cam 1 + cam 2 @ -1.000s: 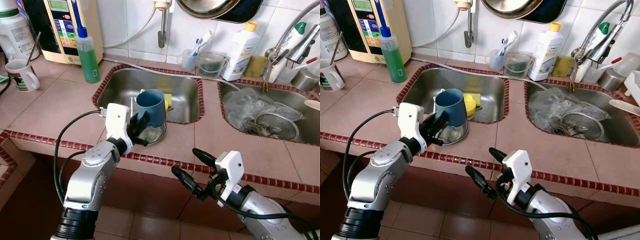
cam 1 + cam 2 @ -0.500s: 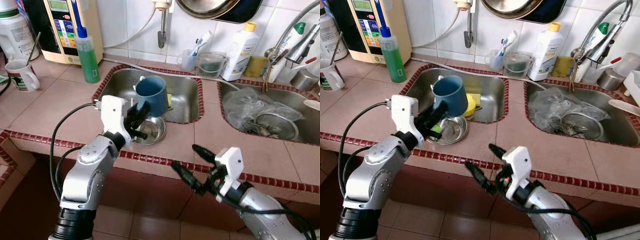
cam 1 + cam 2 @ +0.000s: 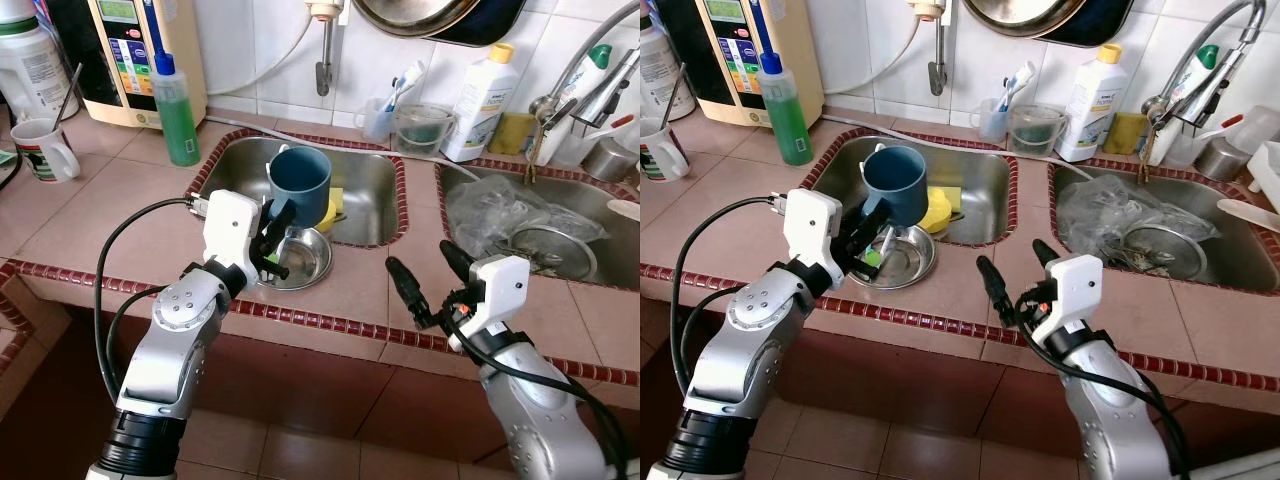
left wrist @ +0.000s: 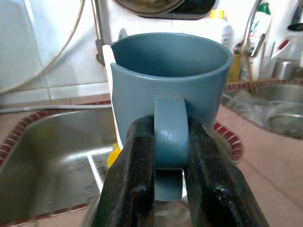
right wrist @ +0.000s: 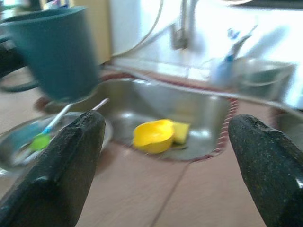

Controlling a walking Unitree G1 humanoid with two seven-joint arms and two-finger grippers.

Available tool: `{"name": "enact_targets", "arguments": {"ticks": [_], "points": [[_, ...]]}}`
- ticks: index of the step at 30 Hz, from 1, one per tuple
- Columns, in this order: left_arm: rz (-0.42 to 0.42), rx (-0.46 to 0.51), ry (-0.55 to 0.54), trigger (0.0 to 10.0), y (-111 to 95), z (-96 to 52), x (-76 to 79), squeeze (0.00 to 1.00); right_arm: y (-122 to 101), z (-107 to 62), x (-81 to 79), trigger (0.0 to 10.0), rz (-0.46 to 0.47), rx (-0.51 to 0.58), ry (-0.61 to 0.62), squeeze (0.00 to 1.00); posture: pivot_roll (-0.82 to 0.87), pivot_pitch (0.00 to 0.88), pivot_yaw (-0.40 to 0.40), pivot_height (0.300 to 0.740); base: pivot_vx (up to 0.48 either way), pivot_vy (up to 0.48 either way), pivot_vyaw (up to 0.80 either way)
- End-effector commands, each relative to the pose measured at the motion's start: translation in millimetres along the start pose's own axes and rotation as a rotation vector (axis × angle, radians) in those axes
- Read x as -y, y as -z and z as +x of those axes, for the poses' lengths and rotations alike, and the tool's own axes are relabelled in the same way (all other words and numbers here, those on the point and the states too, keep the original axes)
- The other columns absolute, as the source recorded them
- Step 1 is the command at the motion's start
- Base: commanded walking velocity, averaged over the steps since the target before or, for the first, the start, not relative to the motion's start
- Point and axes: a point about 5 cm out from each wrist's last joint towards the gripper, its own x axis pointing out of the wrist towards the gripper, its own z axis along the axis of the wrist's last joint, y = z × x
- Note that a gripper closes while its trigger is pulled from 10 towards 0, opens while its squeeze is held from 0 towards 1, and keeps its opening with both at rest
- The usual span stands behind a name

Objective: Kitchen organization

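Your left gripper has its two black fingers squeezed tight on the handle of the blue mug. You are holding the mug upright in the air, over the front edge of the left sink. Just under the mug sits a round metal bowl on the pink counter, at the sink's front rim. Inside the bowl lies a small green-tipped stick, but you cannot tell what it is. A yellow bowl and a yellow sponge lie in the sink behind the mug.

Your right gripper is up over the counter between the two sinks. Its fingers are spread wide apart and hold nothing.

The right sink has a clear plastic bag and a metal strainer in it. A green soap bottle stands on the counter beside the left sink, and a white cup stands far off to the left.
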Motion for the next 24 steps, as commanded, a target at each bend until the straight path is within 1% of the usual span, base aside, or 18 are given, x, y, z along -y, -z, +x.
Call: {"name": "enact_targets", "arguments": {"ticks": [1,3,4,7,11,13,21,24], "points": [[0.013,-0.005,0.007,10.0,1.8,0.6,0.1,0.0,-2.9,0.1,8.3,10.0,-0.019,0.019,0.048,0.0,-0.07,0.015,-0.051,0.74,0.0,0.0,0.0],[0.011,-0.008,0.004,10.0,2.6,1.3,-1.3,0.0,-6.2,1.2,14.1,10.0,-0.038,0.042,0.101,0.0,-0.08,0.016,-0.048,0.74,0.0,0.0,0.0],[0.007,-0.018,0.001,10.0,3.9,2.1,-2.7,0.0,-9.6,2.1,20.2,10.0,-0.054,0.064,0.153,0.0,-0.08,0.014,-0.047,0.74,0.0,0.0,0.0],[-0.004,-0.035,-0.005,10.0,6.2,3.4,-4.3,0.0,-13.2,3.7,25.0,10.0,-0.057,0.088,0.199,0.0,-0.08,0.016,-0.046,0.74,0.0,0.0,0.0],[-0.014,-0.083,-0.027,10.0,15.2,3.1,-8.1,0.0,-12.0,3.9,26.7,10.0,-0.067,0.091,0.228,0.0,-0.08,0.014,-0.044,0.74,0.0,0.0,0.0],[-0.02,-0.09,-0.031,10.0,17.0,3.2,-9.2,0.0,-10.8,4.1,26.5,10.0,-0.074,0.087,0.231,0.0,-0.08,0.014,-0.043,0.74,0.0,0.0,0.0],[-0.022,-0.086,-0.038,10.0,17.6,3.1,-10.6,0.0,-9.0,6.2,26.7,10.0,-0.067,0.086,0.234,0.0,-0.08,0.004,-0.042,0.74,0.0,0.0,0.0],[-0.041,-0.063,-0.053,10.0,14.5,4.3,-13.6,0.0,-9.9,7.9,29.1,10.0,-0.073,0.09,0.234,0.0,-0.08,0.0,-0.048,0.74,0.0,0.0,0.0]]}}
